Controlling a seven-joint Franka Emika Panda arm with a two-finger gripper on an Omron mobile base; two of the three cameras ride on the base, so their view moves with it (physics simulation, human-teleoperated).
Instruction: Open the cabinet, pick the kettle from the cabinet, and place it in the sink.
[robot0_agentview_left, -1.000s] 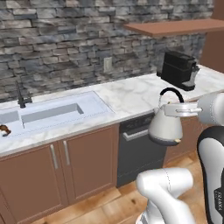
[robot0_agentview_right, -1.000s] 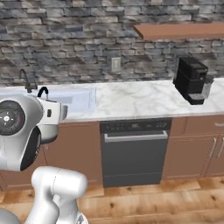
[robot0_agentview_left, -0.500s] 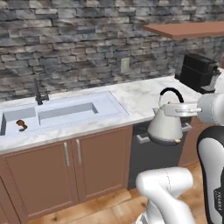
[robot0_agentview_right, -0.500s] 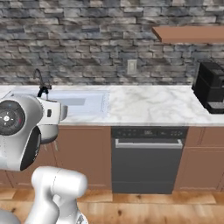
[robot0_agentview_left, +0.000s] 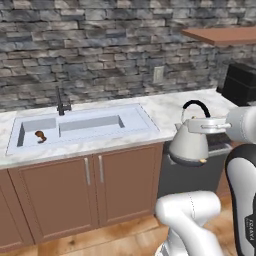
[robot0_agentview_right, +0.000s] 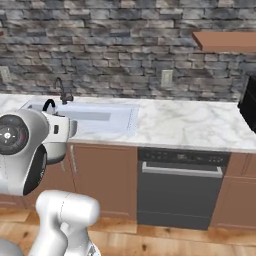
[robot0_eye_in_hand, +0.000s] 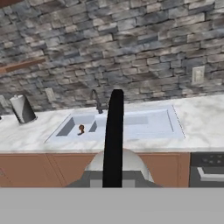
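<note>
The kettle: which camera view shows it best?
The left base view: the whole kettle hangs there in front of the counter, body and black handle clear. The right base view shows only its handle top above the arm and part of its lower body below the hand; the hand view shows its handle and upper body.

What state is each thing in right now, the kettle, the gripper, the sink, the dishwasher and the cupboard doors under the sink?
kettle: held upright by its black handle, off the counter, not yet over the sink
gripper: shut on the kettle's handle
sink: holds a small brown thing in its left basin
dishwasher: door closed
cupboard doors: closed
</note>
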